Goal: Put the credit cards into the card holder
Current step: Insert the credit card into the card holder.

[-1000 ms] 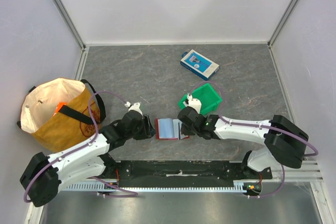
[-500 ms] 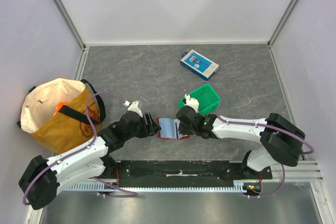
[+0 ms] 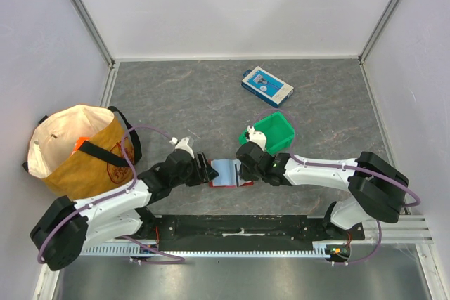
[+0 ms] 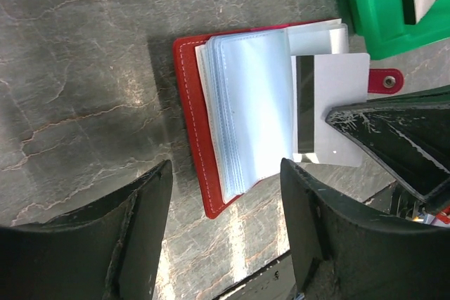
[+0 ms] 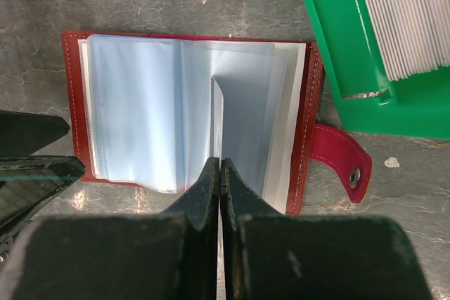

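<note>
Pinching credit card (image 4: 330,89) over open card holder (image 4: 188,103): right tool (image 5: 220,166) | left tool (image 4: 225,166) spread, just beside holder

Place: robot lab test cell
Walls: plain white panels (image 3: 239,5) set in silver aluminium frame posts (image 3: 84,12)
Surface: grey marble-patterned tabletop (image 3: 183,96)
Rig: white-and-black left arm (image 3: 105,212) and right arm (image 3: 323,170) bolted to a black base plate (image 3: 239,226)
Wiring: exposed purple cable (image 3: 148,124)
</note>
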{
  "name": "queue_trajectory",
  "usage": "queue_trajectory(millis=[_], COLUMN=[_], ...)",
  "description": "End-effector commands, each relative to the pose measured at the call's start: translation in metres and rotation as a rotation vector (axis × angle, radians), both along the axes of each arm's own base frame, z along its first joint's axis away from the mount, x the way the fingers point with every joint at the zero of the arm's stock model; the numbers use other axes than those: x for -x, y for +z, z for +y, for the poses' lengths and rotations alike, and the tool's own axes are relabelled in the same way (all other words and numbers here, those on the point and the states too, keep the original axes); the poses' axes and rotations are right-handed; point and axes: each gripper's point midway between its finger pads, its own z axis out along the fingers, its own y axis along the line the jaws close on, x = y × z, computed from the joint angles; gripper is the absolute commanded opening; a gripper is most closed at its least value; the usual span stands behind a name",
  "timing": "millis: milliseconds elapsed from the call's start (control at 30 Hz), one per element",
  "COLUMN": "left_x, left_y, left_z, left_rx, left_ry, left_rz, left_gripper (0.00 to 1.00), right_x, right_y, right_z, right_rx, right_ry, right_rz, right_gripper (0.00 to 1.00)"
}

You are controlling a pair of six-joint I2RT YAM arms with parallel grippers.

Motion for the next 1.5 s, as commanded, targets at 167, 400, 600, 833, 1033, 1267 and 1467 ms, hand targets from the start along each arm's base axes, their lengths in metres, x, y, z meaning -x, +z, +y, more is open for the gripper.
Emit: queue_trajectory(millis=[167, 400, 600, 833, 1033, 1267, 1467], left_x=[-0.001, -0.002, 0.006, 0.013, 0.014, 0.017, 0.019], left_y=[-0.005, -0.009, -0.027, -0.024, -0.018, -0.022, -0.028], left_z=[-0.015, -0.008, 0.008, 0.011, 0.010, 0.013, 0.015], left_rx=[0.084, 0.050, -0.077, -0.066, -0.044, -0.044, -0.043], left_ry=[-0.001, 0.015, -0.007, -0.027, -0.020, -0.012, -0.006], left_rz=[0.023, 0.021, 0.059, 0.051, 0.042, 0.052, 0.062], left_gripper=[0.53, 0.07, 0.02, 0.02, 0.02, 0.02, 0.02], right_x=[0.010, 0.010, 0.000, -0.007, -0.001, 0.000, -0.001], right_y=[-0.019, -0.011, 0.034, 0.074, 0.061, 0.041, 0.027], right_z=[-0.020, -0.018, -0.018, -0.009, 0.021, 0.038, 0.040], right_rx=[0.090, 0.066, -0.029, -0.143, -0.214, -0.260, -0.316], right_ry=[0.003, 0.008, -0.025, -0.028, 0.029, 0.043, 0.022], right_rz=[0.037, 0.025, -0.067, -0.131, -0.059, -0.017, 0.020], right_gripper=[0.00, 0.00, 0.00, 0.00, 0.00, 0.00, 0.00])
